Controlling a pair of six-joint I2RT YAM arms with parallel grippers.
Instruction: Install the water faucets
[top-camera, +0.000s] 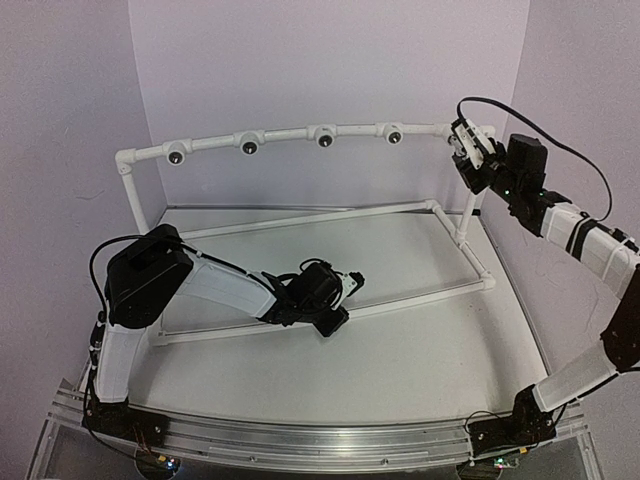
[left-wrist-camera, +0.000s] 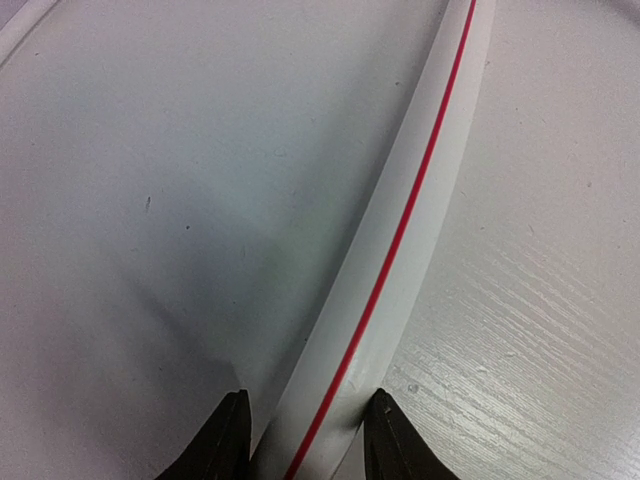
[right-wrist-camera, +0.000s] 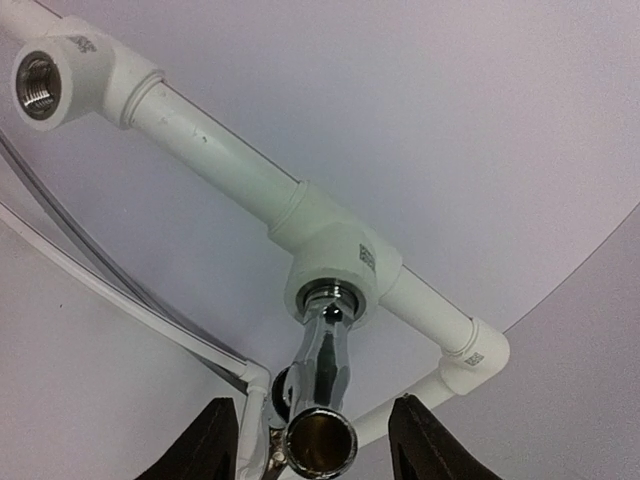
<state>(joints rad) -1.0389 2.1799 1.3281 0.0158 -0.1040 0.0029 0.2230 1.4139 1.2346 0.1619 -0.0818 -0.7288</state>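
A shiny silver faucet (right-wrist-camera: 326, 365) sits with its threaded end in a white tee fitting (right-wrist-camera: 345, 262) on the top rail of the white pipe frame (top-camera: 300, 133). My right gripper (right-wrist-camera: 315, 400) is open around the faucet's spout, with a gap on each side. In the top view it (top-camera: 470, 152) is at the rail's right end and hides part of the faucet. My left gripper (left-wrist-camera: 309, 395) is shut on the frame's front base pipe (left-wrist-camera: 420, 190), white with a red stripe. It also shows in the top view (top-camera: 337, 290).
Several empty fittings with dark holes (top-camera: 249, 145) line the top rail; one shows in the right wrist view (right-wrist-camera: 42, 85). The frame's base pipes (top-camera: 470, 250) lie on the white table. Lilac walls close in behind and on both sides.
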